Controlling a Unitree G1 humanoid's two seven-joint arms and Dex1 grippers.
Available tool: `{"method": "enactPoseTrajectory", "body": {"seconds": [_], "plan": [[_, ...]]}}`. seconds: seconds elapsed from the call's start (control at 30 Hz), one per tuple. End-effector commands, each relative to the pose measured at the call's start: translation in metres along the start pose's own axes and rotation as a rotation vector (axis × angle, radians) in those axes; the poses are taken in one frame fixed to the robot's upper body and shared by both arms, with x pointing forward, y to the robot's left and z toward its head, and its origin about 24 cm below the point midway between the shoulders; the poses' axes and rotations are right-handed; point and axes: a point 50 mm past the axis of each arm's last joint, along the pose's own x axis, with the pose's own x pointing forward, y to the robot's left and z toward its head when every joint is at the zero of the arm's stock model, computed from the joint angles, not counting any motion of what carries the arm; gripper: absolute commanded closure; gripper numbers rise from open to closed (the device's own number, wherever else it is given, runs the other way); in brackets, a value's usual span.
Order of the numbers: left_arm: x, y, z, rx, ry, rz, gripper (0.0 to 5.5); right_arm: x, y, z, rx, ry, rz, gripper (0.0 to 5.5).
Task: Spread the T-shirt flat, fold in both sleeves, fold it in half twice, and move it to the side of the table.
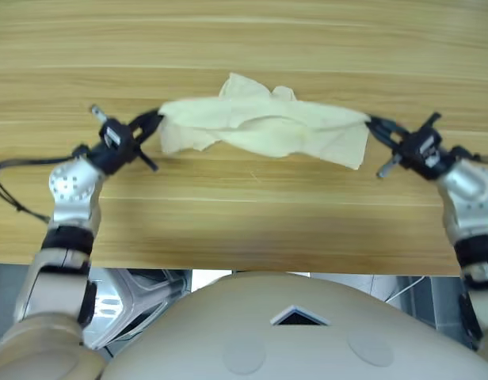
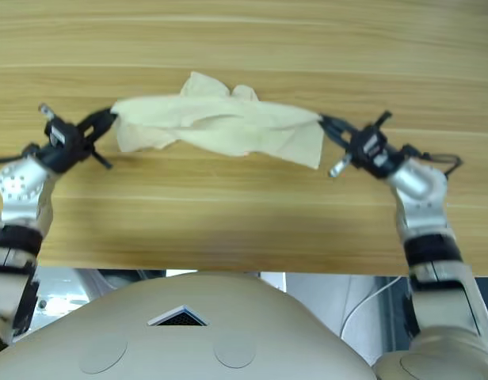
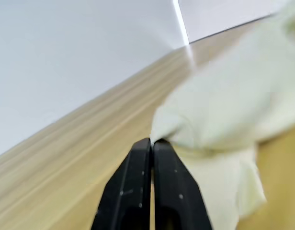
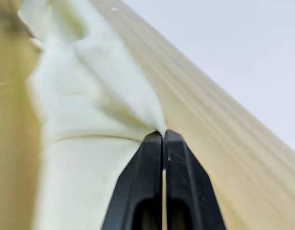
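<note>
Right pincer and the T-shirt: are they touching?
Touching. In the right wrist view the right pincer is shut at its tips on a pinched fold of the T-shirt.

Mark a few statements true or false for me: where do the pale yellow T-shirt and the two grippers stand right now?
1. The left gripper is shut on one end of the pale yellow fabric T-shirt. True.
2. The right gripper is open and clear of the shirt. False: it is shut on the shirt's other end.
3. The shirt lies spread flat with both sleeves folded in. False: it is bunched and wrinkled, stretched between the two grippers.
4. The shirt is over the light wooden table. True.
</note>
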Motion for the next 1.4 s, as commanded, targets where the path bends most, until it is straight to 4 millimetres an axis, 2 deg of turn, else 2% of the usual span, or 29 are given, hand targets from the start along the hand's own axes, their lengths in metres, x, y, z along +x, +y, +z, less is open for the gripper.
{"method": "enactPoseTrajectory", "body": {"seconds": [0.03, 0.07, 0.1, 0.13, 0.17, 0.2, 0.23, 0.27, 0.33, 0.4, 0.47, 0.53, 0.57, 0.6, 0.67, 0.7, 0.73, 0.77, 0.83, 0.9, 1.07, 1.2, 1.33, 1.4], "plan": [[0.105, 0.078, 0.081, 0.030, -0.065, 0.451, 5.47, 0.098, -0.104, 0.067, -0.115, 0.063, -0.651, 5.50], [0.120, 0.106, 0.126, -0.001, -0.138, 0.698, 5.47, 0.100, -0.137, 0.103, -0.163, 0.047, -0.933, 5.50], [0.126, 0.125, 0.163, -0.063, -0.185, 0.898, 5.47, 0.098, -0.159, 0.135, -0.194, 0.012, -1.146, 5.50], [0.132, 0.135, 0.204, -0.044, -0.260, 0.996, 5.47, 0.091, -0.176, 0.171, -0.239, -0.073, -1.332, 5.50], [0.134, 0.139, 0.234, -0.056, -0.345, 1.038, 5.47, 0.083, -0.186, 0.199, -0.264, -0.184, -1.458, 5.50], [0.134, 0.139, 0.252, -0.044, -0.419, 1.032, 5.47, 0.078, -0.189, 0.216, -0.272, -0.276, -1.525, 5.50], [0.133, 0.139, 0.254, -0.042, -0.457, 1.013, 5.47, 0.076, -0.188, 0.223, -0.292, -0.340, -1.544, 5.50], [0.131, 0.139, 0.248, -0.054, -0.465, 1.002, 5.47, 0.077, -0.186, 0.222, -0.300, -0.366, -1.530, 5.50], [0.130, 0.132, 0.208, -0.074, -0.381, 0.908, 5.47, 0.085, -0.174, 0.197, -0.290, -0.334, -1.387, 5.50], [0.126, 0.113, 0.151, -0.042, -0.233, 0.773, 5.47, 0.094, -0.153, 0.147, -0.217, -0.221, -1.134, 5.50], [0.116, 0.085, 0.100, 0.079, -0.101, 0.591, 5.47, 0.094, -0.118, 0.101, -0.219, -0.157, -0.827, 5.50], [0.094, 0.052, 0.053, 0.152, -0.017, 0.390, 5.47, 0.070, -0.073, 0.061, -0.216, -0.175, -0.510, 5.50], [0.073, 0.028, 0.026, 0.164, 0.014, 0.257, 5.47, 0.047, -0.049, 0.046, -0.224, -0.173, -0.378, 5.50], [0.052, 0.008, 0.008, 0.179, 0.032, 0.152, 5.47, 0.026, -0.029, 0.037, -0.217, -0.166, -0.275, 5.50], [-0.002, -0.037, -0.022, 0.194, 0.074, -0.063, 5.47, -0.032, 0.021, 0.021, -0.229, -0.083, -0.009, 5.50], [-0.034, -0.062, -0.032, 0.168, 0.103, -0.154, 5.47, -0.060, 0.046, 0.020, -0.207, -0.044, 0.103, 5.50], [-0.065, -0.083, -0.038, 0.146, 0.139, -0.222, 5.47, -0.079, 0.063, 0.024, -0.170, -0.027, 0.169, 5.50], [-0.087, -0.096, -0.038, 0.119, 0.162, -0.250, 5.47, -0.089, 0.073, 0.029, -0.135, -0.019, 0.203, 5.50], [-0.109, -0.101, -0.032, 0.077, 0.171, -0.203, 5.47, -0.096, 0.081, 0.032, -0.093, 0.012, 0.234, 5.50], [-0.120, -0.102, -0.024, 0.049, 0.171, -0.162, 5.47, -0.098, 0.078, 0.028, -0.090, 0.064, 0.250, 5.50], [-0.132, -0.114, -0.014, -0.012, 0.187, -0.149, 5.47, -0.104, 0.090, 0.026, -0.036, 0.134, 0.335, 5.50], [-0.130, -0.124, -0.010, -0.056, 0.188, -0.183, 5.47, -0.107, 0.105, 0.020, -0.044, 0.212, 0.438, 5.50], [-0.130, -0.130, -0.010, -0.085, 0.188, -0.191, 5.47, -0.109, 0.109, 0.014, -0.063, 0.272, 0.478, 5.50], [-0.131, -0.129, -0.009, -0.096, 0.183, -0.168, 5.08, -0.112, 0.112, 0.013, -0.061, 0.289, 0.494, 5.09]]}}
